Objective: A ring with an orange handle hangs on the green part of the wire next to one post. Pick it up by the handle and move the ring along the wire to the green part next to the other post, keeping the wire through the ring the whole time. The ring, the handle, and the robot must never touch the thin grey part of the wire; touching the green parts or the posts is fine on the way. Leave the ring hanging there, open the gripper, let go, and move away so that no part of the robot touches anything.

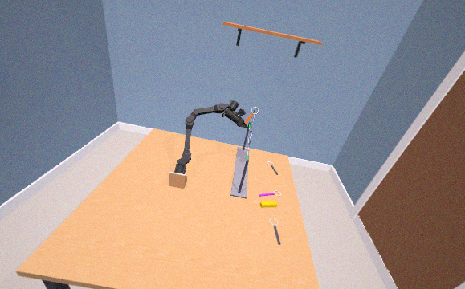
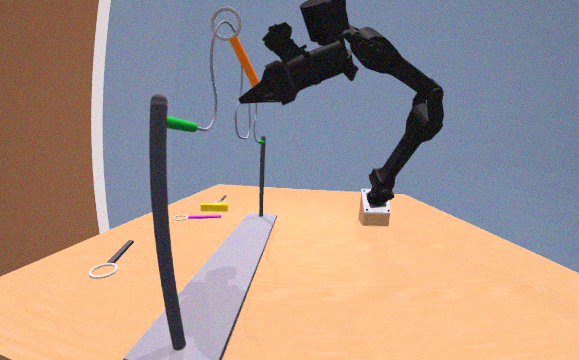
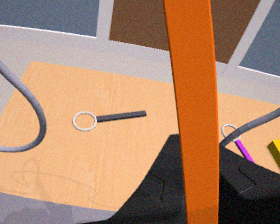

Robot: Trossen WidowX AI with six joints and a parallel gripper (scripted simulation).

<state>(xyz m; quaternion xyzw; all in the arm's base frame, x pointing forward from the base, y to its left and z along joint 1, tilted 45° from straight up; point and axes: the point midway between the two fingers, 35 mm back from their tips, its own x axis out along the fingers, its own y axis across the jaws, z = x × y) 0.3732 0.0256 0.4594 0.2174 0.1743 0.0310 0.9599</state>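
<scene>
My gripper [image 1: 243, 125] [image 2: 249, 98] is shut on the lower end of the orange handle [image 1: 249, 118] [image 2: 244, 59] [image 3: 189, 96]. The handle points up and away from the fingers. Its pale ring [image 1: 254, 110] [image 2: 226, 23] sits high, around the top loop of the thin grey wire [image 2: 212, 65] [image 3: 31, 106]. Whether ring and wire touch I cannot tell. The wire runs between two dark posts, a near post [image 2: 163, 220] [image 1: 242, 177] and a far post [image 2: 262, 175]. A green part [image 2: 182, 124] joins the near post and a short green part [image 2: 261, 141] tops the far post. Both posts stand on a grey base strip [image 1: 238, 177] [image 2: 219, 295].
On the table [image 1: 136, 225] lie spare rings: one with a dark handle [image 1: 275, 233] [image 2: 111, 261] [image 3: 111, 117], one with a magenta handle [image 1: 269, 194] [image 2: 199, 217], another dark one [image 1: 272, 167]. A yellow block [image 1: 268, 204] [image 2: 214, 206] lies beside them. The arm's base [image 1: 178, 179] [image 2: 375, 212] stands left of the strip.
</scene>
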